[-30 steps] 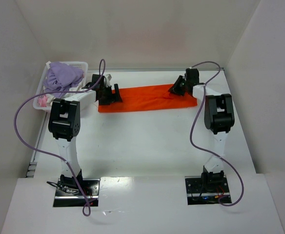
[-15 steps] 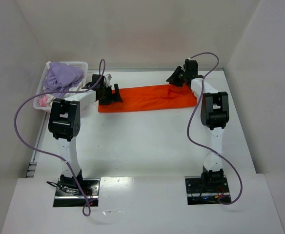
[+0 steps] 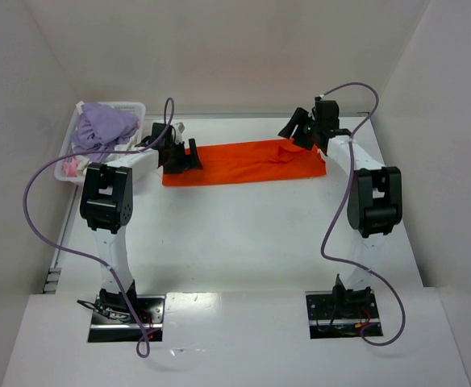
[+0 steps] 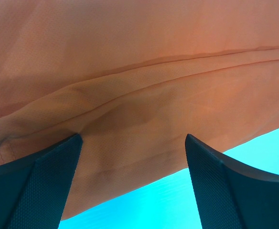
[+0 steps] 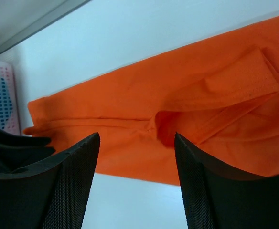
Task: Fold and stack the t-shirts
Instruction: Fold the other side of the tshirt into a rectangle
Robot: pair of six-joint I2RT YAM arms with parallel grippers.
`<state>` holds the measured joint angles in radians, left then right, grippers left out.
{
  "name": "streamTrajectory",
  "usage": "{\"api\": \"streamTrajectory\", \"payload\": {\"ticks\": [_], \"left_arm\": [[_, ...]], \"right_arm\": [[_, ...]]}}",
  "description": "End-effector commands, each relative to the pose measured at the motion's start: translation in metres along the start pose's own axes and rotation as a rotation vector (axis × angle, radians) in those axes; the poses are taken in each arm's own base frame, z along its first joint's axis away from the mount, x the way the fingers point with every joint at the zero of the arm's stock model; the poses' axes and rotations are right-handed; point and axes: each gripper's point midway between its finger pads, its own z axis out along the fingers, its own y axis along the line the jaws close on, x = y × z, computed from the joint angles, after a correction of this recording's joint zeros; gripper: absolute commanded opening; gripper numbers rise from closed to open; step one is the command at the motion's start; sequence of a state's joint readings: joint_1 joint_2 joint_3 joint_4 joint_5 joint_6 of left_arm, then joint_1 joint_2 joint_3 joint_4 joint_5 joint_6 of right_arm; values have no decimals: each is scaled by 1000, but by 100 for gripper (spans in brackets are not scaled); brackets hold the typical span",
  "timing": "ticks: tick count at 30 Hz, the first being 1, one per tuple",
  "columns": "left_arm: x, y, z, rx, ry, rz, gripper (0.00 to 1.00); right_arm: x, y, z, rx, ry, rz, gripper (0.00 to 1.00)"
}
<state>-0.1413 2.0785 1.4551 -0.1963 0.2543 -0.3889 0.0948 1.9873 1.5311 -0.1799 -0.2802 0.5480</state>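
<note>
A vivid orange t-shirt [image 3: 248, 162] lies folded into a long strip across the far part of the table. My left gripper [image 3: 181, 156] is open at its left end, low over the cloth; the left wrist view shows the shirt's edge between my spread fingers, with bare table beside it. My right gripper [image 3: 294, 131] is open and empty, above the shirt's far right end. The right wrist view shows the shirt [image 5: 187, 114] with a folded sleeve, the left gripper [image 5: 10, 143] at its far end.
A white lattice basket [image 3: 86, 149] holding lilac and pink cloth stands at the far left, next to the left gripper; it also shows in the right wrist view [image 5: 1, 95]. White walls close in the table on three sides.
My right arm has swung outward to the right and its gripper has lifted off the shirt's right end toward the back. The left arm and the shirt have not moved.
</note>
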Motion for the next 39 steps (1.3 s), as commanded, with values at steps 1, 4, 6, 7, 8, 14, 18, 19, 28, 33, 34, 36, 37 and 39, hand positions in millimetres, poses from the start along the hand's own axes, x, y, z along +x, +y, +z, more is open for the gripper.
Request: {"api": "streamTrajectory", "payload": {"ticks": [1,4,6,7,8,14,18,19,28,33,34,36,37,39], "left_arm": [[12,-3,8,20,43,17,96],[12,-3,8,20,43,8,96],[12,-3,8,20,43,8,96],[12,-3,8,20,43,8,96],[12,-3,8,20,43,8,96],[14,0,11,8,49,6,96],[21,2,14,-12,65,8,96],[17,1,14,-9,57,10,96],[22,8,18,-38,75,3,96],[22,8,18,-38,75,3,96],[22,8,18,-38,75,3,96],[22,8,18,-38,75,3,96],[22,8,18,-38,75,3,96],[22,8,18,-38,75,3,96]], "right_arm": [[-10,25,-19,-33,-76,-97,70],[11,29,-6,-21,-41,-136,70],[20,27,1,-1,-30,-151,68],[28,29,6,-3,-12,-157,67],[32,22,13,17,2,-163,66],[43,6,33,56,44,-162,64],[45,-3,35,89,47,-170,64],[44,-4,35,98,42,-180,64],[39,-10,42,128,34,-208,64],[40,-21,43,172,34,-228,64],[40,-21,43,172,34,-228,64],[42,-26,46,186,39,-227,64],[42,-26,46,186,39,-227,64],[46,-29,48,190,47,-226,64]]}}
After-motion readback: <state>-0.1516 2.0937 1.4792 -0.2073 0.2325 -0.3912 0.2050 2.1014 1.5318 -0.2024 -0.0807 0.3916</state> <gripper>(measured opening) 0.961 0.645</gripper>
